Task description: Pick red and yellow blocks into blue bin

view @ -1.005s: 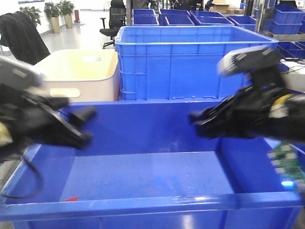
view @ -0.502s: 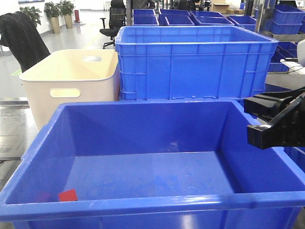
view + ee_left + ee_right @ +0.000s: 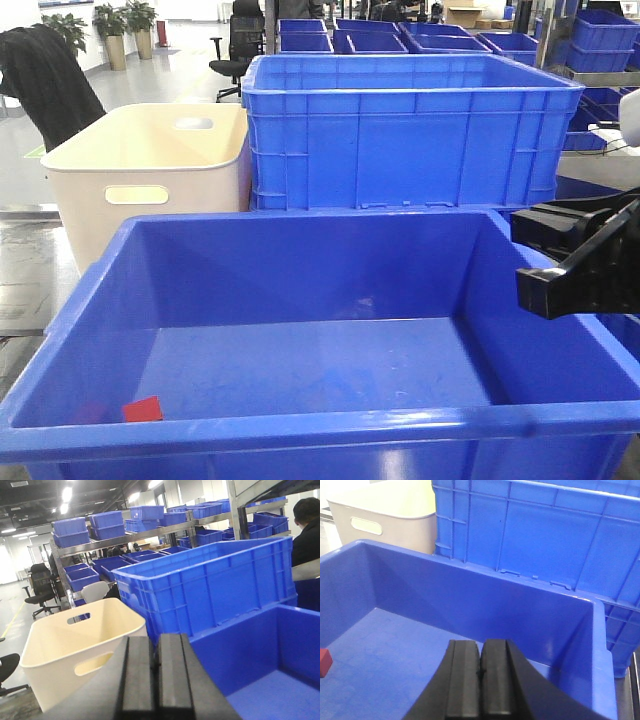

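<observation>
At 7 o'clock on the big blue plastic bin (image 3: 300, 260) floor we see a small red block (image 3: 143, 408); L gripper (image 3: 155, 672) & R gripper (image 3: 480, 682) jaws both pressed together, empty.

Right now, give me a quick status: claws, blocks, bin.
Left claw shut, empty. Right claw shut, empty, over the bin. Red block on bin floor, near-left corner. Yellow block not in sight. Nothing in the way.

One red block (image 3: 143, 409), one blue bin (image 3: 300, 425)
</observation>
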You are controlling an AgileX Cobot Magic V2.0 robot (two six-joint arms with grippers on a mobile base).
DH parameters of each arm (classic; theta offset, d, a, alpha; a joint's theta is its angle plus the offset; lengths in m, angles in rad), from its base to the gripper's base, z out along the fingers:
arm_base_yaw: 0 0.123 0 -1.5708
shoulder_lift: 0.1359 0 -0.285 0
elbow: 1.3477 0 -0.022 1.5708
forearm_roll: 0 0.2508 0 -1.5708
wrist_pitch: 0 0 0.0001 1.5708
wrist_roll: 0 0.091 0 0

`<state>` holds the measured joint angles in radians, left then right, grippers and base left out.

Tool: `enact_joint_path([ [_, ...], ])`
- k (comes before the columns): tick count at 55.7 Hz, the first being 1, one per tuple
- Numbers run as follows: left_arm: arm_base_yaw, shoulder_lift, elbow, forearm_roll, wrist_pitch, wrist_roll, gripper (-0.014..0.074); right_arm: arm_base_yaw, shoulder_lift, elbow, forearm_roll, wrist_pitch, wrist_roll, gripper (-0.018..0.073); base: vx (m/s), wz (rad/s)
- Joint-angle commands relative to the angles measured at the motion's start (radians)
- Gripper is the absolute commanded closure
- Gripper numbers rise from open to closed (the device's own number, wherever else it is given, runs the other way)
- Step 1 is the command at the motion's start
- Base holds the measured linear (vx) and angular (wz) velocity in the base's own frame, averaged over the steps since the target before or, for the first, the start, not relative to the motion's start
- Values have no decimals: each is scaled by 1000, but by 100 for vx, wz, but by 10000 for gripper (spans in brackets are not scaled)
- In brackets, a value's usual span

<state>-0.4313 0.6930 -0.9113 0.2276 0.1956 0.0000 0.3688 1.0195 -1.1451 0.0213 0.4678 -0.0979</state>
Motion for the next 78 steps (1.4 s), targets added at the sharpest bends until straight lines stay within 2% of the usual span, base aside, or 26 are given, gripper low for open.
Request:
enact_joint_path([
  [1, 41, -80, 36, -34, -79, -8, 604, -6, -19, -29, -9, -79, -5, 571, 0, 0],
  [13, 233, -346, 320, -109, -40, -22, 604, -6, -19, -29, -9, -77, -5, 572, 0, 0],
  [18, 303, -447, 464, -112, -15, -78, 604, -6, -19, -29, -9, -76, -5, 572, 0, 0],
  [24, 353, -542, 628, -133, -13, -124, 604, -6, -19, -29, -9, -76, -5, 572, 0, 0],
  [31, 367, -625, 782, -136, -48, -124, 604, -6, -19, -29, -9, -76, -5, 572, 0, 0],
  [42, 367, -722, 984, -134, -196, -124, 604, -6, -19, -29, -9, -76, -5, 572, 0, 0],
  [47, 367, -717, 965, -133, -106, -124, 604, -6, -19, -29, -9, -76, -5, 572, 0, 0],
  [78, 367, -718, 966, -133, -83, -123, 603, -6, -19, -29, -9, -75, -5, 572, 0, 0],
])
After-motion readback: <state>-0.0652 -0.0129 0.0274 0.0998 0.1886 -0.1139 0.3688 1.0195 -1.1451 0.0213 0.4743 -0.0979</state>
